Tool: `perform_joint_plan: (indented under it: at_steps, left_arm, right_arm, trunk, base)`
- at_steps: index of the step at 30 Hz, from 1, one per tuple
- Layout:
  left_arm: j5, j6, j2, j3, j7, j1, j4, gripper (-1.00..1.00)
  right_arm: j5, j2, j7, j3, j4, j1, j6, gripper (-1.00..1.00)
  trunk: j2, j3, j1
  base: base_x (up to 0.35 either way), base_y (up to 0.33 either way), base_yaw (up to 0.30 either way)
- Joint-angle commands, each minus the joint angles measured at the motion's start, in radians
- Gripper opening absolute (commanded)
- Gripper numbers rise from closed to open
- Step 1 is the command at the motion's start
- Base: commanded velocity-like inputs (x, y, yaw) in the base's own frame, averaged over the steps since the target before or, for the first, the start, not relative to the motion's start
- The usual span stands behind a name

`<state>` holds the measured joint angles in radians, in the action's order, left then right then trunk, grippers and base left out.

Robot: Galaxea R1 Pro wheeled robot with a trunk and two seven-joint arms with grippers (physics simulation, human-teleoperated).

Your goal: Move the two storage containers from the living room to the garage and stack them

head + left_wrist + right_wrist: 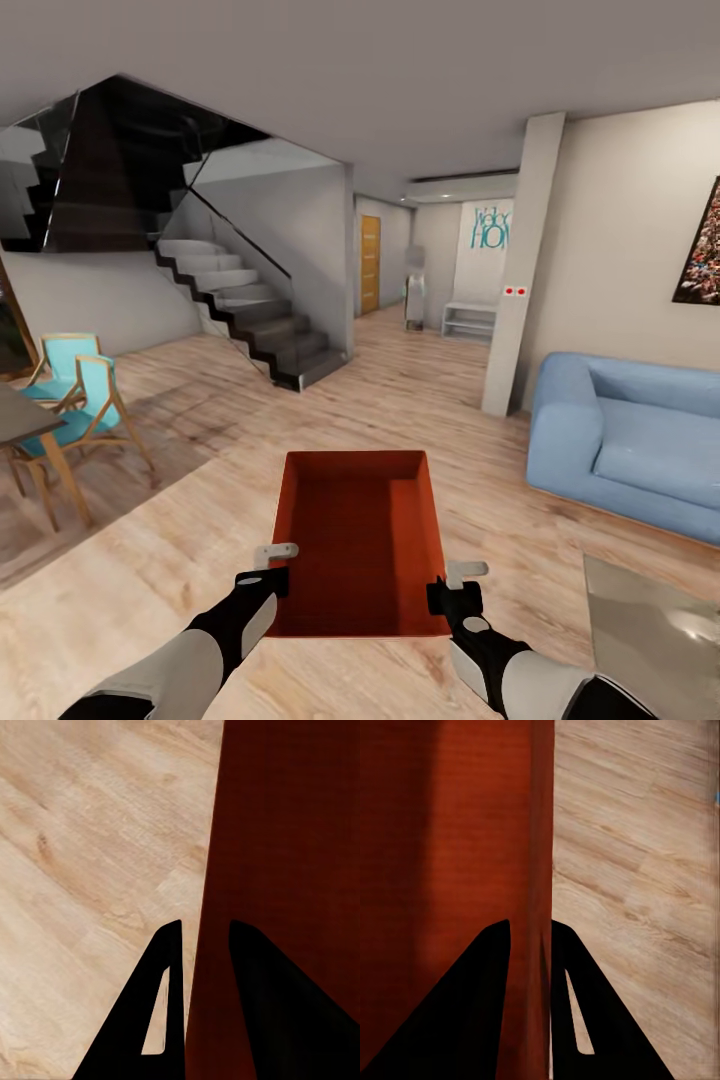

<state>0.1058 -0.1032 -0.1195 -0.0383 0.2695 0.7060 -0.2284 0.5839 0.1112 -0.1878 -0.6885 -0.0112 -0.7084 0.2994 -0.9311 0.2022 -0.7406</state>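
Orange-red storage container [360,540], long axis pointing ahead, gripped by left tool [268,565] and right tool [455,583].

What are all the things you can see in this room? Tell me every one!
storage container: one, orange-red, held up over the floor in front of the robot
wood-plank floor: one, light wood, all across the room
staircase: one, dark steps with glass side, back left
chairs: two, turquoise with wooden frames, left by a table
table: one, dark top, far left edge
sofa: one, light blue, right
door: one, orange wood, down the hallway
pillar: one, pale, beside the sofa
picture: one, dark and colourful, right wall
left hand: one, black, clamped on the container's left wall
right hand: one, black, clamped on the container's right wall
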Motion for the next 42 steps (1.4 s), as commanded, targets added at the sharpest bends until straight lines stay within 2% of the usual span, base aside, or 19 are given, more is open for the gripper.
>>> perform_joint_plan:
  at_steps: [1, 9, 36, 42]
  left_arm:
    - [0.045, -0.007, 0.011, 0.037, 0.008, 0.001, -0.005, -1.00]
    - [0.044, -0.007, 0.011, 0.037, 0.008, 0.001, -0.005, -1.00]
    - [0.043, -0.007, 0.011, 0.037, 0.008, 0.001, -0.005, -1.00]
    - [0.043, -0.007, 0.011, 0.037, 0.008, 0.001, -0.005, -1.00]
  right_arm:
    - [0.001, -0.001, -0.002, 0.023, -0.001, 0.000, 0.001, -1.00]
    - [0.001, -0.001, -0.002, 0.023, -0.001, 0.000, 0.001, -1.00]
    - [0.001, -0.001, -0.002, 0.023, -0.001, 0.000, 0.000, -1.00]
    - [0.001, -0.001, -0.002, 0.023, -0.001, 0.000, 0.000, -1.00]
  trunk:
    - [-0.001, 0.001, -0.001]
    - [-0.001, 0.001, -0.001]
    - [-0.001, 0.001, -0.001]
    - [-0.001, 0.001, -0.001]
  base:
    - [0.322, 0.000, -0.261]
    - [0.322, 0.000, -0.214]
    - [0.322, 0.000, -0.006]
    - [0.322, 0.000, -0.149]
